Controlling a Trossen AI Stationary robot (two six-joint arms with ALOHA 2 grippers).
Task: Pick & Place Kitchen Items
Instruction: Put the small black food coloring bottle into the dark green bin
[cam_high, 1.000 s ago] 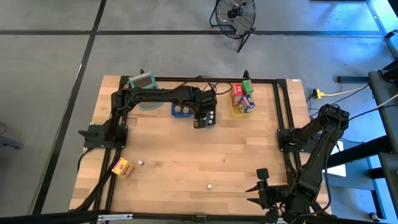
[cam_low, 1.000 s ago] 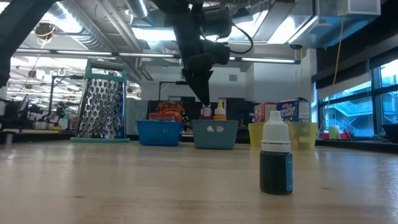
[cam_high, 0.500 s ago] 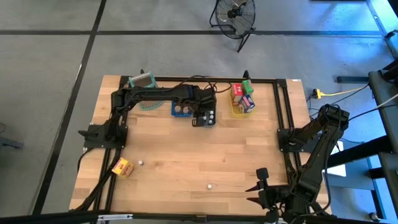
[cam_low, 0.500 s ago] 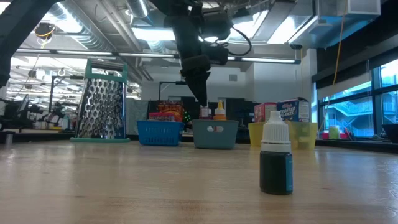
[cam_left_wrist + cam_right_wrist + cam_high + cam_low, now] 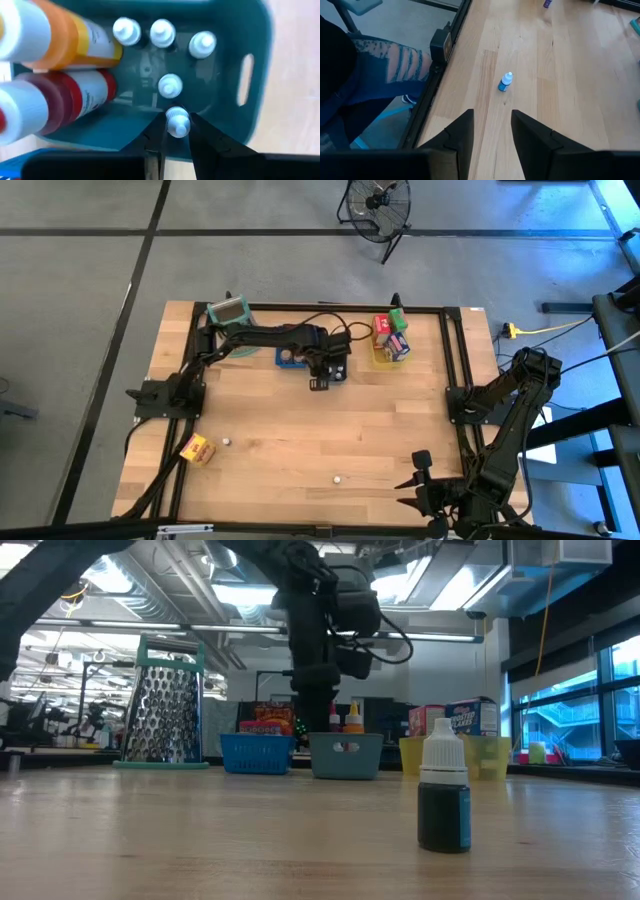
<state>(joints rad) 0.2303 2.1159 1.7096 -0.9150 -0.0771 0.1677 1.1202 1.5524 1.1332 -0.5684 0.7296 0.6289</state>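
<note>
My left gripper [image 5: 323, 377] points down into the grey tray [image 5: 240, 55] at the table's far middle, shut on a small white-capped bottle [image 5: 177, 121]. Several more small white-capped bottles [image 5: 165, 35] stand in that tray beside an orange bottle [image 5: 60, 37] and a red one [image 5: 65, 100]. My right gripper [image 5: 492, 117] waits open above the table's near right corner. A small blue bottle [image 5: 505, 81] stands on the wood ahead of it, the same bottle [image 5: 443, 795] that is close in the low view. My left gripper pinches the small bottle just below its white cap [image 5: 178, 131] between its two fingers, coming from above and pointing down. The bottle stands upright in the hold, inside the tray near one wall. The cap hides whether its base touches the tray floor.
A blue tray [image 5: 288, 357] sits left of the grey one and a yellow tray [image 5: 382, 360] with cartons sits to its right. A metal box grater stands at the far left. A yellow-red carton [image 5: 196, 448] and two tiny bottles [image 5: 226, 441] [image 5: 338, 478] lie near the front.
My left gripper has sunk toward the grey tray, still shut on the small bottle, and its fingertips now reach down to the tray's rim in the low view.
</note>
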